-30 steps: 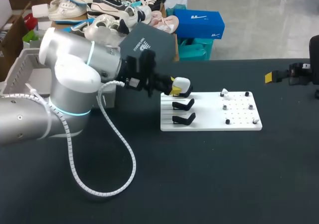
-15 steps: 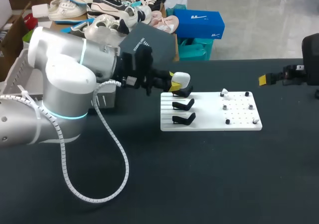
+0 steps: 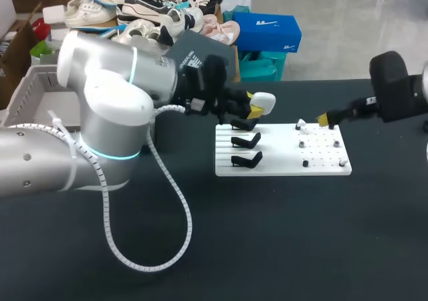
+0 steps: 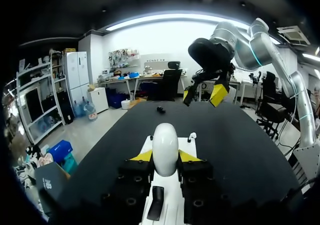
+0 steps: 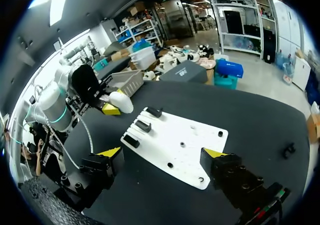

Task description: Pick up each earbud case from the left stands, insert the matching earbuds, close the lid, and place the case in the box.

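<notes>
Shells of glossy white on the left arm [image 3: 100,134], one arm from that side, rounded and smooth, with rings of blue-green light at the joints; one ribbed white cable [image 3: 167,227] looping down from it onto the matte black table [image 3: 281,247]; behind the arm, at the table's far edge, one dark grey box [image 3: 200,47], flat-lidded, with white print on the lid too small to make out; left gripper [image 4: 165,157] clenched on the one earbud case [image 3: 262,102], a smooth white pebble shape pinched from two sides by the yellow tips, held in the air just above the farthest stand; in the left wrist view, upright between both tips and touching each; beneath, one flat white rectangular plate [image 3: 281,168] lying on the table; three black stands [image 3: 246,141] in a row on the plate's left part, angular cradles of matte material; on the plate's right part, a grid of fine holes and six small knobs [image 3: 305,162], some white, some dark, too small to tell more; right gripper [image 5: 162,154] hovering over the plate's far right part, near the knobs; fingers released, spread wide in the right wrist view, holding nothing; right arm [image 3: 394,83], one, dark-cased at the wrist, entering from the right.
</notes>
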Motion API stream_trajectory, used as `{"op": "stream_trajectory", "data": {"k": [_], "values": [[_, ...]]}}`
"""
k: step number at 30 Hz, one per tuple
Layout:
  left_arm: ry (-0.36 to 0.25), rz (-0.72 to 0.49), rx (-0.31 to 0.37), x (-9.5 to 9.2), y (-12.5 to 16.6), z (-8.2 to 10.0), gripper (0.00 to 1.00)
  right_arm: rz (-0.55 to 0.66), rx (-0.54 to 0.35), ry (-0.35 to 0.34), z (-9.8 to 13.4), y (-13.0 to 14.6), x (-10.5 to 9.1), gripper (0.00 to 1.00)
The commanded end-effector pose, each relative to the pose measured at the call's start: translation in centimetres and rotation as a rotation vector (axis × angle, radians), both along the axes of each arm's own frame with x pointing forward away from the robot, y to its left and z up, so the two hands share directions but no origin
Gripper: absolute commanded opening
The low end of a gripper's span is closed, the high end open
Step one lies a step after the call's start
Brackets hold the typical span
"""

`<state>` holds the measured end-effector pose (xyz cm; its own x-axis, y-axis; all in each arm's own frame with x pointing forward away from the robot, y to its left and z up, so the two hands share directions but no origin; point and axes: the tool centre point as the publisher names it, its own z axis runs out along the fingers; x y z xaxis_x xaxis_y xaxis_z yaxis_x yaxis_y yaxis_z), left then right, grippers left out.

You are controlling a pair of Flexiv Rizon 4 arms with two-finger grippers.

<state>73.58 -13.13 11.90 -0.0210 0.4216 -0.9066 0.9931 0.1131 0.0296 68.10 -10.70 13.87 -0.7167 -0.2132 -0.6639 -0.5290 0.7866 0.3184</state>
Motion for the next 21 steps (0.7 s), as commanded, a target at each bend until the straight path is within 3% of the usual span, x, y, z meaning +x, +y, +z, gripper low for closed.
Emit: {"op": "stream_trajectory", "data": {"k": [1,6,21], "values": [[0.005,-0.02,0.019,0.8,-1.8,-0.1,0.0,0.039,0.015,-0.004,-0.6,1.4,0.1,1.0],[-0.001,-0.043,0.029,0.6,-3.0,0.1,0.0,0.079,0.018,-0.002,-1.1,2.6,-0.4,1.0],[0.005,-0.074,0.03,-1.2,-4.0,0.2,0.0,0.123,0.013,-0.01,-1.2,3.2,0.7,1.0]]}}
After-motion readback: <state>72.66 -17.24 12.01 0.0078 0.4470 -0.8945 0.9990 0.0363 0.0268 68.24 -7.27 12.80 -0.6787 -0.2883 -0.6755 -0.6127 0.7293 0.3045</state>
